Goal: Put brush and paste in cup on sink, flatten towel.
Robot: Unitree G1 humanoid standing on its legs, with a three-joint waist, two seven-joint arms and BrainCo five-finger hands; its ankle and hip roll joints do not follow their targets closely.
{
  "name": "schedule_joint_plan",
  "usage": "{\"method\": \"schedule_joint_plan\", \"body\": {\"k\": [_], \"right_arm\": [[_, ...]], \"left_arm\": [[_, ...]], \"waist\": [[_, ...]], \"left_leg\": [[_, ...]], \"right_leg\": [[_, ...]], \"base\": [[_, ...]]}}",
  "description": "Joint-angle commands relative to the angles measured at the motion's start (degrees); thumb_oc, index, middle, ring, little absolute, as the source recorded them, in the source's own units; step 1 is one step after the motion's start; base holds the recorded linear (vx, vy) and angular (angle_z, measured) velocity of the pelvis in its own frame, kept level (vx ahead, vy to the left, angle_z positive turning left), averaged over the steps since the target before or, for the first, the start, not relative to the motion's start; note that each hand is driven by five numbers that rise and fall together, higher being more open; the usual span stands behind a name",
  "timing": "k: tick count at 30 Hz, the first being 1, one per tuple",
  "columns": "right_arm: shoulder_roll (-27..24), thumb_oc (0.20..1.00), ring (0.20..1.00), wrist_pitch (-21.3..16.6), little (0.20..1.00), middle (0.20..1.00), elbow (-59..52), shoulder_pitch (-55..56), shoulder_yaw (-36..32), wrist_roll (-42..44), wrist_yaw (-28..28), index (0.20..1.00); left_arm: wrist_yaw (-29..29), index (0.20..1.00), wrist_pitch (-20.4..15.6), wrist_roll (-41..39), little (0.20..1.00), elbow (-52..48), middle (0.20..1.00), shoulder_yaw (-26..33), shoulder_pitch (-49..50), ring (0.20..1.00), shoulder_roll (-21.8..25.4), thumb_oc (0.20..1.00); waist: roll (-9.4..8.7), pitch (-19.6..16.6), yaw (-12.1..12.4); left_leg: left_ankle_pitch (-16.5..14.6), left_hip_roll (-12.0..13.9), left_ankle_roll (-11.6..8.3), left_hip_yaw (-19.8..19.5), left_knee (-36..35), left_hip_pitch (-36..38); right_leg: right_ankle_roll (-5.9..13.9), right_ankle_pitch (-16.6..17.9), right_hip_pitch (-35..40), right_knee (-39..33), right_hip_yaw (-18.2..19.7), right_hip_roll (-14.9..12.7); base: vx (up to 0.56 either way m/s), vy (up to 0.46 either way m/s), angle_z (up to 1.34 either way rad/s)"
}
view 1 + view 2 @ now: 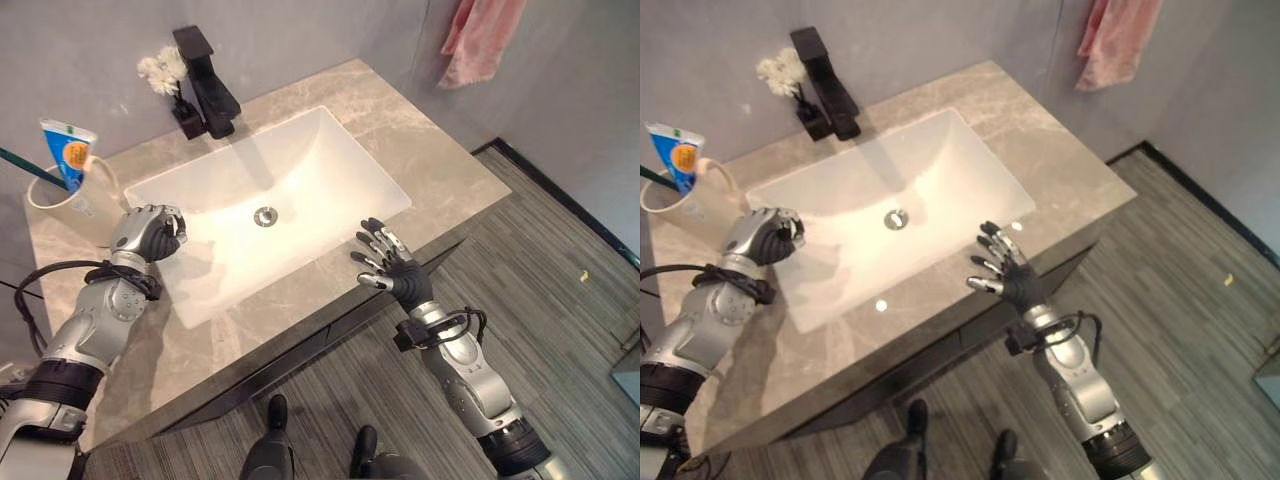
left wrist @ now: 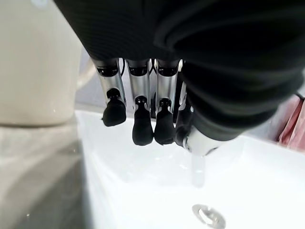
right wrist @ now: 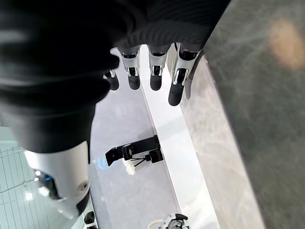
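Grey-walled bathroom, striped grey plank floor (image 1: 560, 280). A long marble-look counter (image 1: 420, 150) carries a white rectangular sink (image 1: 270, 190) with a round drain (image 1: 265, 215); black tap (image 1: 205, 85) at the back edge, a small vase of white flowers (image 1: 165, 72) just beside it.

Pink towel (image 1: 482, 38) hangs bunched on the wall, well apart from the counter on the robot's right. Soft and limp, light. My guess is it wants taking by the lower edge or corners and drawing out flat; pinched mid-cloth it will only bunch more.

Cream cup (image 1: 70, 195) with a side handle stands at the counter's left end. The toothpaste (image 1: 68, 150) is already upright in it, and the toothbrush (image 1: 22, 165) leans out over the rim. Both look light; the cup could tip if knocked, so it is better left alone.

Left hand (image 1: 150, 232) sits at the sink's left rim near the cup, fingers curled in, holding nothing. Right hand (image 1: 385, 258) hovers over the counter's front edge, fingers spread and empty.

Writing: the tube has an orange and blue label, too small to read.
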Motion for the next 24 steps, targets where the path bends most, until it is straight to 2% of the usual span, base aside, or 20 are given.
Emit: {"method": "schedule_joint_plan", "body": {"k": [1,7,15,24], "right_arm": [[0.46,1.000,1.000,-0.67,1.000,1.000,-1.60,0.43,0.48,1.21,-0.25,1.000],[0.68,1.000,1.000,-0.55,1.000,1.000,-1.15,0.51,0.40,0.66,-0.41,1.000],[1.32,1.000,1.000,0.24,1.000,1.000,-0.59,1.66,0.61,0.33,0.39,1.000],[1.37,1.000,1.000,0.26,1.000,1.000,-0.91,2.56,-0.31,0.14,0.26,1.000]], "left_arm": [[2.30,0.200,-0.89,-1.56,0.200,-0.29,0.200,2.61,-2.00,0.200,5.23,0.200],[2.21,0.200,-0.84,-1.00,0.200,-2.02,0.200,5.02,0.94,0.200,6.86,0.200],[2.19,0.200,-1.03,-0.28,0.200,-5.02,0.200,10.53,7.72,0.200,7.47,0.200],[2.00,0.200,-0.69,-0.26,0.200,-5.05,0.200,11.00,8.45,0.200,7.66,0.200]], "waist": [[-3.31,-0.27,0.82],[-3.66,-0.08,1.53],[-3.18,-0.86,2.51],[-3.71,-1.26,2.56]], "left_leg": [[-2.30,-1.22,0.71,-1.48,3.53,-5.42],[-2.83,-1.55,0.97,-1.20,3.51,-4.93],[-3.18,-1.41,0.49,-1.64,4.08,-3.78],[-3.20,-1.58,0.75,-2.52,3.17,-3.71]], "right_leg": [[3.62,-0.93,2.72,-5.37,2.47,-1.50],[3.70,-0.88,2.95,-5.47,2.38,-1.97],[3.31,-1.54,5.03,-5.90,1.39,-1.89],[3.57,-1.47,5.02,-6.10,0.73,-1.84]], "base": [[0.00,0.000,0.00],[0.00,0.000,0.00],[0.02,-0.009,-0.01],[0.01,0.001,0.04]]}}
